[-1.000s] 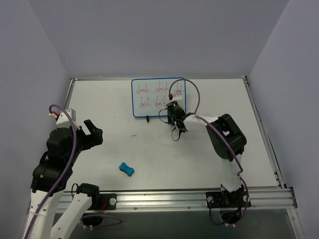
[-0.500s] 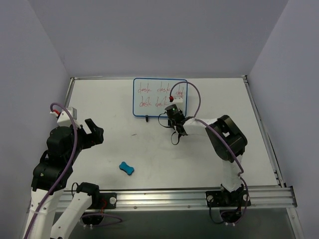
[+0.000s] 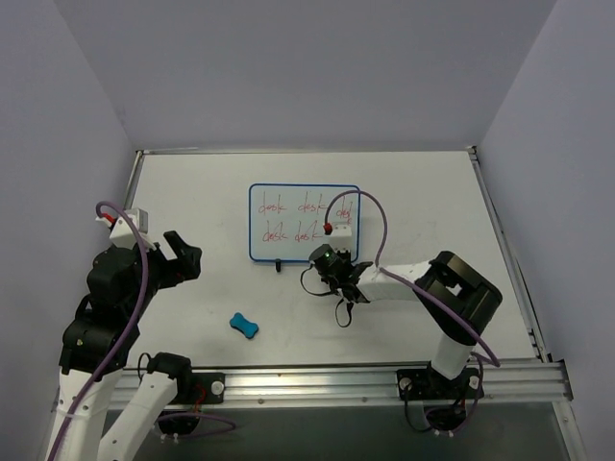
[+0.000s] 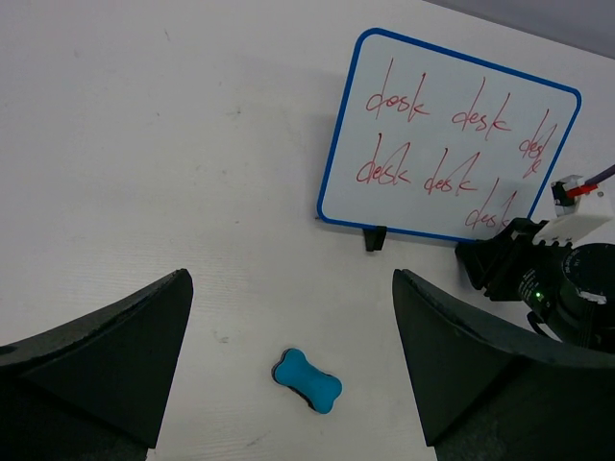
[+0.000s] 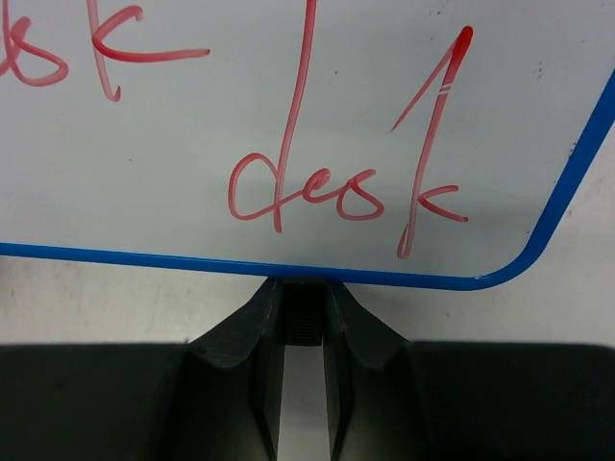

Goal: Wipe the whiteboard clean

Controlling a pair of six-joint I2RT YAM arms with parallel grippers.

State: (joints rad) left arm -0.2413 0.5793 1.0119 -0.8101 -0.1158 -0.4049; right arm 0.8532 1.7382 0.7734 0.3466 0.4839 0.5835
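Observation:
The whiteboard (image 3: pixel 288 216), white with a thin blue frame, carries red "desk" words and lies mid-table; it also shows in the left wrist view (image 4: pixel 442 144). My right gripper (image 3: pixel 325 257) sits at its near right edge, shut on the board's black right foot (image 5: pixel 303 322) just under the blue frame (image 5: pixel 192 261). The board's left foot (image 3: pixel 279 265) stands free. A blue bone-shaped eraser (image 3: pixel 244 326) lies on the table, to the right of my left gripper (image 4: pixel 290 279). That gripper (image 3: pixel 183 254) hangs open and empty above the table's left side.
A metal rail (image 3: pixel 336 382) runs along the near edge with both arm bases on it. Grey walls close in on the left, right and back. The right arm's purple cable (image 3: pixel 370 206) loops over the whiteboard's right end.
My right gripper closed on the board's foot and drew the whiteboard toward the near edge and slightly left. The left arm and the eraser stayed put.

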